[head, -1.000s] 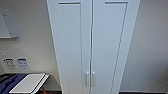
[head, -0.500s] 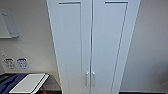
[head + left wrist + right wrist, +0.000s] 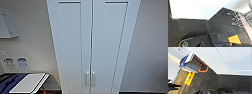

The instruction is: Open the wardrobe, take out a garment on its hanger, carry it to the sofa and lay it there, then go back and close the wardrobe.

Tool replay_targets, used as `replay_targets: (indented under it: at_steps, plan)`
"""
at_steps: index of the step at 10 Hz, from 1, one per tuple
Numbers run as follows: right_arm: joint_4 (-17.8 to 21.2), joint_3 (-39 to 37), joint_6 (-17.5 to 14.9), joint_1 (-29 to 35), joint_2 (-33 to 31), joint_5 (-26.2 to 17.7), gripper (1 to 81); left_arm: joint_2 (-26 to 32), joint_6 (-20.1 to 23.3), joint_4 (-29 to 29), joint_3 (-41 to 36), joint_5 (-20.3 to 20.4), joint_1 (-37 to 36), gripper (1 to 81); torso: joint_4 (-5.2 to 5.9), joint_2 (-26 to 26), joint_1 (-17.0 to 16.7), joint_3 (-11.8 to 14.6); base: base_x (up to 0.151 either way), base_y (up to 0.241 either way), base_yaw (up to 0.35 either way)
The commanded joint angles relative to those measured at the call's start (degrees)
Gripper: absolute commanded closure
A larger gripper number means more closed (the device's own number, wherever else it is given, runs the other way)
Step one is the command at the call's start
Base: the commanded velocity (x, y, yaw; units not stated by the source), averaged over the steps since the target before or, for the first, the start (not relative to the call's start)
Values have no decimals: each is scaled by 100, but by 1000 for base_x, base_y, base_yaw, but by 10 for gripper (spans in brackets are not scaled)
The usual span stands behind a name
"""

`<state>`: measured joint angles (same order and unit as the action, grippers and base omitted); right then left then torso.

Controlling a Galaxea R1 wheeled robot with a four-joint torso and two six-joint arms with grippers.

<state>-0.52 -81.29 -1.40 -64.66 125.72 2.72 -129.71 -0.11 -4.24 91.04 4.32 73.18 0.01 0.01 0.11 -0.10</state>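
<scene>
The wardrobe (image 3: 92, 42) stands straight ahead in the head view, tall and white, with both panelled doors shut. Its two small vertical handles (image 3: 90, 79) sit side by side low on the centre seam. The shut doors hide the inside. The left wrist view looks down on the wardrobe's white base (image 3: 193, 10) where it meets dark carpet. In the right wrist view the white door panels (image 3: 228, 58) run above the same carpet.
Left of the wardrobe a white-topped grey stand (image 3: 30, 83) with orange trim (image 3: 203, 68) carries blue fabric (image 3: 8, 83). A yellow-orange object (image 3: 189, 78) lies on the carpet near it. A white wire rack (image 3: 239, 18) stands on the wardrobe's other side.
</scene>
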Motion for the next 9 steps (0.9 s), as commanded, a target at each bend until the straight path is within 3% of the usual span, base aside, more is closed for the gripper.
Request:
replay_targets:
  at_steps: [1,4,9]
  plan:
    - [26,958,52,1563,-633,-562,10,797,2,-217,-833,-142,-1388,10,0,-1,0,0,0,0,0]
    - [61,1064,332,2523,-573,-851,10,911,-68,-173,-1185,-843,-2418,10,0,-1,2,-2,0,0,0]
    - [61,318,860,3472,191,-1387,10,482,-401,222,-922,-1774,-3954,10,0,-1,9,-11,0,0,0]
